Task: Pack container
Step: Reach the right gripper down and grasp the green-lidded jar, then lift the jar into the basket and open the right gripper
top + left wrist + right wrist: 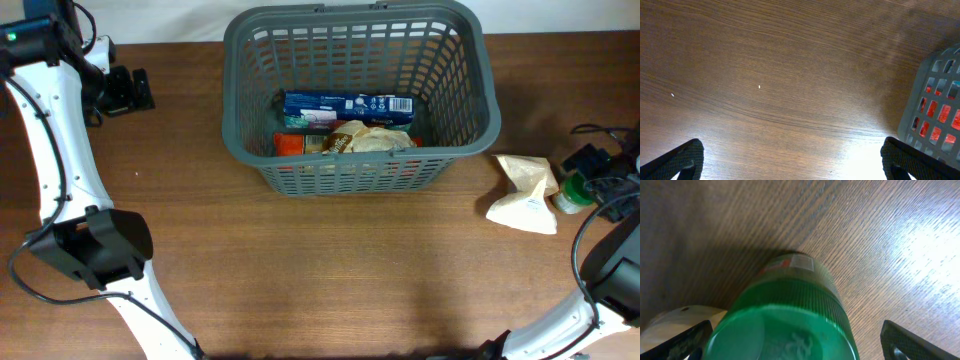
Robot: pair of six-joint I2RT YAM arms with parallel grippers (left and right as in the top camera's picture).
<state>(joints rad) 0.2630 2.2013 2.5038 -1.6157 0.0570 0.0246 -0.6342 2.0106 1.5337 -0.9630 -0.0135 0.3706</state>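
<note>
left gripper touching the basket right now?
Apart. The overhead view shows the left gripper off to one side of the container, with a stretch of bare table between them.

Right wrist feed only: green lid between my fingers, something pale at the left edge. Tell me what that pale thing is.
Observer: A cream pouch lying on the table beside the green-lidded jar, on the side toward the container.
Operator: Report the container's contents.
Observer: A blue box, an orange packet and a brown-and-cream bag.
Operator: Now the left arm.
Observer: Left gripper open, over bare table left of the container.
</note>
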